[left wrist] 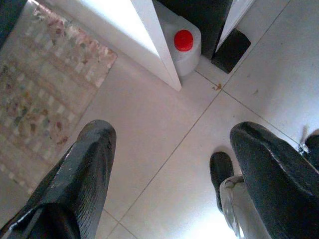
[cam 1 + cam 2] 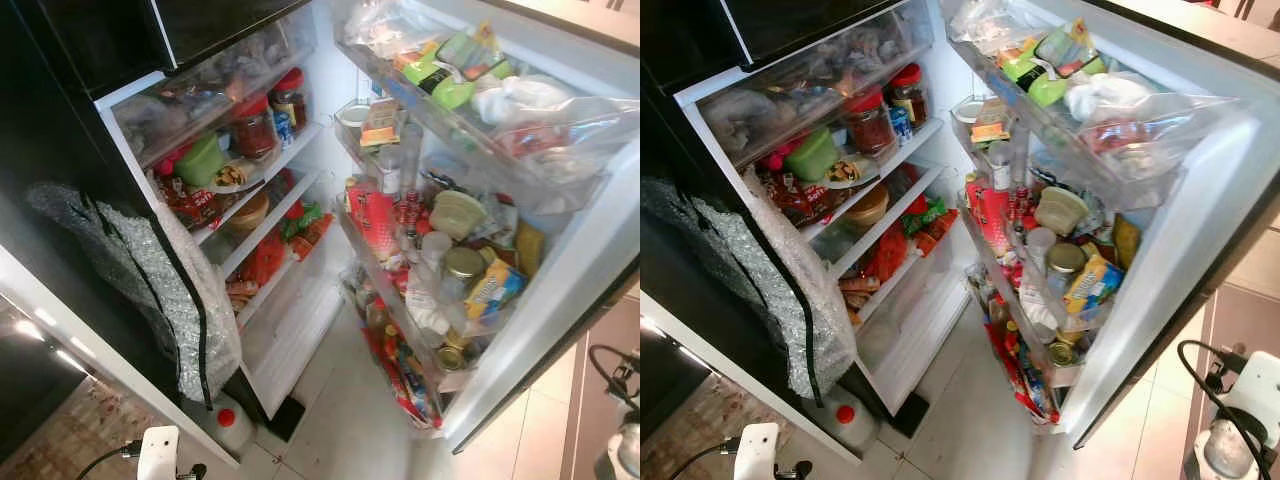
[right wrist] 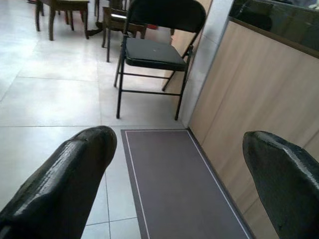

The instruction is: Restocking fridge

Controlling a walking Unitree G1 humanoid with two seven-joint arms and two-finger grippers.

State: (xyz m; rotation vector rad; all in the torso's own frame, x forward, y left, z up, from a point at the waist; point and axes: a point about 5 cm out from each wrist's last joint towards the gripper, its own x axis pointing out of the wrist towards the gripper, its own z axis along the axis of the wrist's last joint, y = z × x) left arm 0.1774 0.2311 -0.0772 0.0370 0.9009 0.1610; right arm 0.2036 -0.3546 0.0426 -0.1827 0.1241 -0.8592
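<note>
Two hands hang low and idle, each with its fingers spread wide and holding nothing. Left hand (image 1: 169,174) points down at pale floor tiles (image 1: 164,129); right hand (image 3: 184,184) points over a dark floor mat (image 3: 174,184) beside a wooden cabinet side (image 3: 249,124).

Fridge (image 2: 290,200) stands open ahead, its door (image 2: 560,280) swung to the right. Open tile floor lies between the fridge body and the door, running toward the near edge. A sheet of bubble wrap (image 2: 160,290) hangs over the left edge of the fridge.

Interior shelves are full: a red-lidded jar (image 2: 253,125) and a green container (image 2: 200,160) on the upper shelf, a bowl (image 2: 247,212) below, red packets (image 2: 265,255) lower still. Door racks are crowded: green packets (image 2: 440,80) and plastic bags at the top, a red carton (image 2: 372,215) and a gold-lidded jar (image 2: 462,268) in the middle, bottles at the bottom.

Left wrist view adds a white jug with a red cap (image 1: 185,45) at the fridge's foot and a patterned rug (image 1: 45,84). Right wrist view adds a black folding chair (image 3: 154,55) far behind.
</note>
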